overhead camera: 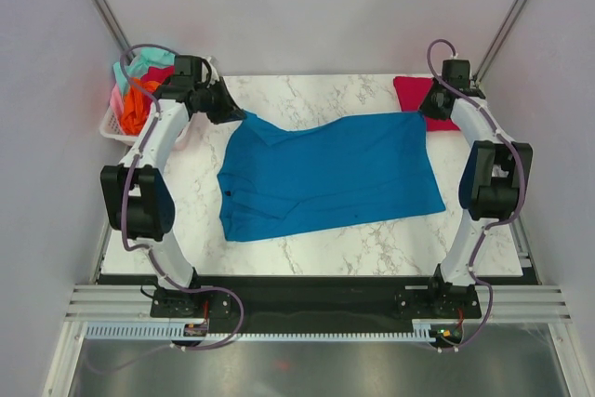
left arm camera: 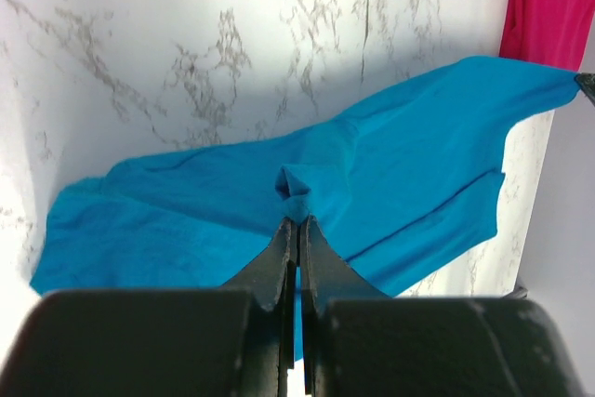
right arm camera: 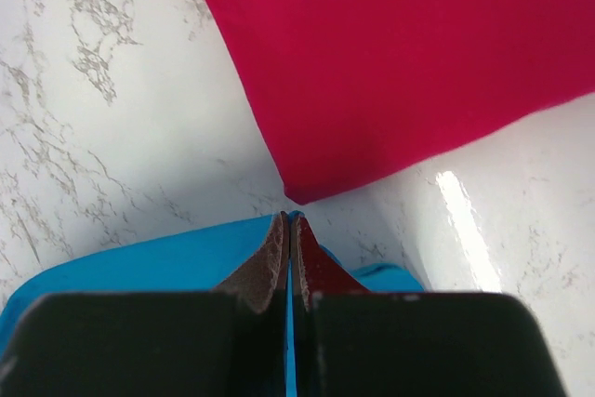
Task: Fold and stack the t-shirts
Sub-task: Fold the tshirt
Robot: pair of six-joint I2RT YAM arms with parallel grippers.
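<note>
A teal-blue t-shirt (overhead camera: 330, 174) lies spread across the middle of the marble table. My left gripper (overhead camera: 240, 114) is shut on its far left corner, and the pinched cloth (left arm camera: 297, 194) bunches at the fingertips in the left wrist view. At the far right corner my right gripper (overhead camera: 423, 107) is shut on the same shirt, with blue cloth (right arm camera: 139, 262) running between its jaws. A folded crimson t-shirt (overhead camera: 418, 99) lies flat at the back right, just beyond that gripper, and fills the top of the right wrist view (right arm camera: 409, 62). Several more t-shirts (overhead camera: 139, 90) are piled in the basket.
A white plastic basket (overhead camera: 113, 125) stands at the table's back left corner, close to the left arm. The marble table (overhead camera: 372, 239) ends at a black strip near the arm bases. Grey walls close in on both sides.
</note>
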